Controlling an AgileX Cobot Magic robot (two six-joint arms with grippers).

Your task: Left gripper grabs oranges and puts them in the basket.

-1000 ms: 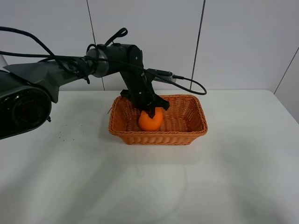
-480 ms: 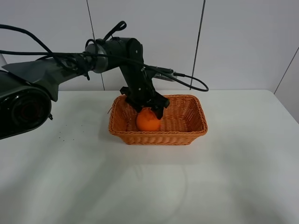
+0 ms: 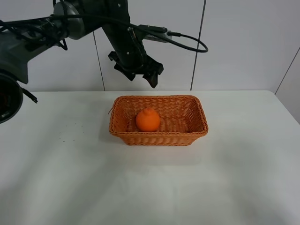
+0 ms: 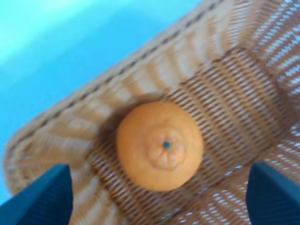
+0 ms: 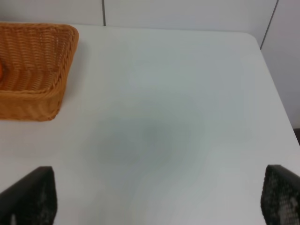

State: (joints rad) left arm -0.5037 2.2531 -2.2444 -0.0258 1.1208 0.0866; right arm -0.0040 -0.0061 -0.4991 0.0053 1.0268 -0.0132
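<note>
The orange (image 3: 147, 119) with a bumpy knob top lies inside the wicker basket (image 3: 193, 132), toward its left side. My left gripper (image 3: 137, 75) hangs open and empty well above the basket's back left. In the left wrist view the orange (image 4: 160, 146) rests on the basket floor (image 4: 225, 89) between my two spread fingertips (image 4: 42, 199), far below them. The right gripper shows only in the right wrist view (image 5: 157, 199), its fingertips (image 5: 28, 197) wide apart over the bare table; the basket's corner (image 5: 33, 70) lies beyond it.
The white table (image 3: 150, 187) spreads around the basket. A white panelled wall (image 3: 234, 42) stands behind. The left arm's black cable (image 3: 187, 42) loops in the air above the basket. The table's right edge (image 5: 276, 93) is near the right gripper.
My left gripper let go of the orange, which now rests in the basket, and rose up and back to the left, clear of the basket.
</note>
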